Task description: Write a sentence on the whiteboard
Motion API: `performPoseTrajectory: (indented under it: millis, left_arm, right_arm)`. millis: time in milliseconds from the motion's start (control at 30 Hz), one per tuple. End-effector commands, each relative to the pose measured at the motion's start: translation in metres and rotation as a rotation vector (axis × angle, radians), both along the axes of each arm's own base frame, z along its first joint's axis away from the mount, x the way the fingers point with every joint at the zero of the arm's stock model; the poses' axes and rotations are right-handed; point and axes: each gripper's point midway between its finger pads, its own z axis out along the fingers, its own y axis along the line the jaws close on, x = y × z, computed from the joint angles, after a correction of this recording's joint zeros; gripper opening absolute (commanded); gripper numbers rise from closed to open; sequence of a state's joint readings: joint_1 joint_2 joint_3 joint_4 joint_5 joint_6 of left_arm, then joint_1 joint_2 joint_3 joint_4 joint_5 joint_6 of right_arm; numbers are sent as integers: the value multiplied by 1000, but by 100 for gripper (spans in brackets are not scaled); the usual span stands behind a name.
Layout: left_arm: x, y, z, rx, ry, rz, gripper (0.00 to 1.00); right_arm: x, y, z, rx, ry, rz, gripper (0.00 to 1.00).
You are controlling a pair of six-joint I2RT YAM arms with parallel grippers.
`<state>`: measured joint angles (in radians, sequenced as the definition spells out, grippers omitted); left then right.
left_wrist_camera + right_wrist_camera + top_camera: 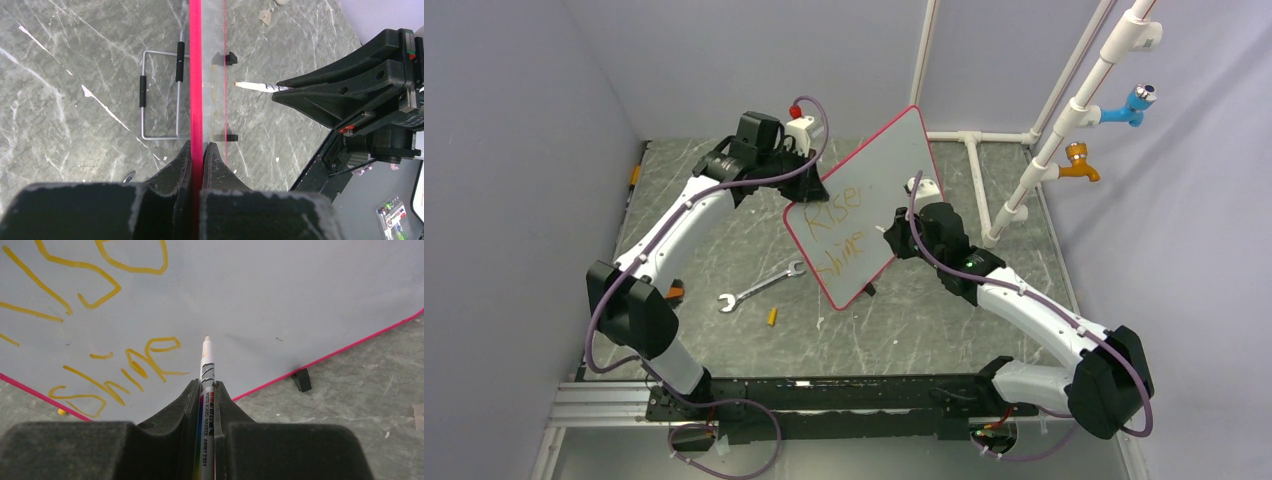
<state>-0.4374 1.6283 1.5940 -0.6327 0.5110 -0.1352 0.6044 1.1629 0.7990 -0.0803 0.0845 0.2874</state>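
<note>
Top view: the whiteboard [869, 185] is being held tilted over the tabletop [754, 250] by the left end effector [816, 178].

Left wrist: the board's red rim is being pinched edge-on between fully closed fingers.

Right wrist: a marker [206, 365] is being clamped by the right end effector [204, 386]. Its tip is pointing at the board, and the sentence [120, 370] is lying ahead-left.

You have one whiteboard [879, 190] with one sentence [829, 218] in two rows, two black clip feet [230, 58], one marker [207, 360], one wrench [759, 287], one small yellow piece [772, 317], one wire stand [142, 91], and two taps: one blue tap [1130, 104] and one orange tap [1078, 163].
</note>
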Motion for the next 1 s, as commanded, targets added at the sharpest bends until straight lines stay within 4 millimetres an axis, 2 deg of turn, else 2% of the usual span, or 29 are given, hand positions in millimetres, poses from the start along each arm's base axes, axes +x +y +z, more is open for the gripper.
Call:
performPoseTrajectory:
  millis: [0, 133, 467, 833, 967]
  left_arm:
    - [-3, 28, -52, 279, 7, 13, 0]
    - [-6, 34, -59, 298, 5, 29, 0]
    - [2, 36, -74, 325, 23, 37, 0]
    - [4, 40, -76, 312, 39, 50, 0]
    - [5, 39, -78, 310, 52, 54, 0]
  right_arm:
    - [2, 1, 29, 46, -76, 6, 0]
    - [-1, 1, 29, 38, -73, 23, 0]
    - [-3, 1, 26, 54, -81, 49, 0]
    - [13, 11, 33, 70, -85, 52, 0]
    - [25, 16, 41, 87, -111, 42, 0]
